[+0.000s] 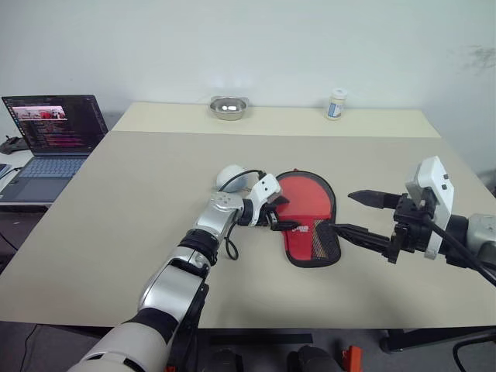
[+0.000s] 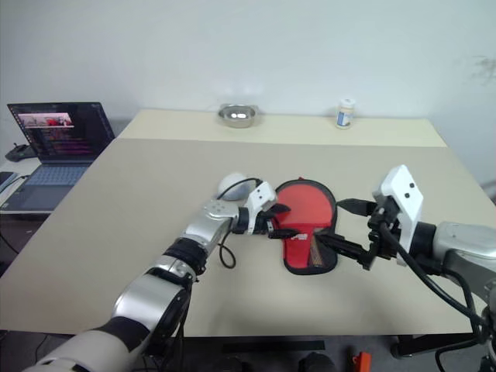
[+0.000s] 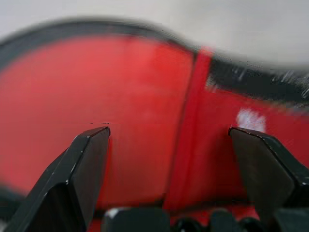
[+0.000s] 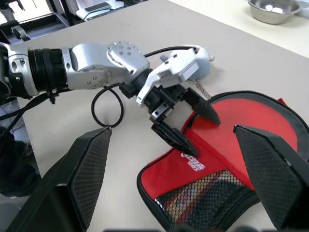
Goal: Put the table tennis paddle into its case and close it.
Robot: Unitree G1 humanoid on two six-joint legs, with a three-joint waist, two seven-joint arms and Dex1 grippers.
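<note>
The case [image 1: 310, 221] hides most of the paddle: its striped handle [image 4: 212, 191] shows dimly through the mesh beside the white logo. In the left wrist view the case is blurred and its logo unreadable. The jar's [image 1: 335, 104] label is too small to read.

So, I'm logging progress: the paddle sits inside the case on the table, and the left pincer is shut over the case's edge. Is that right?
Not quite. The left pincer is open, not shut: the right wrist view shows its two fingers spread over the edge of the case. The rest holds: the paddle sits inside the case on the table.
</note>
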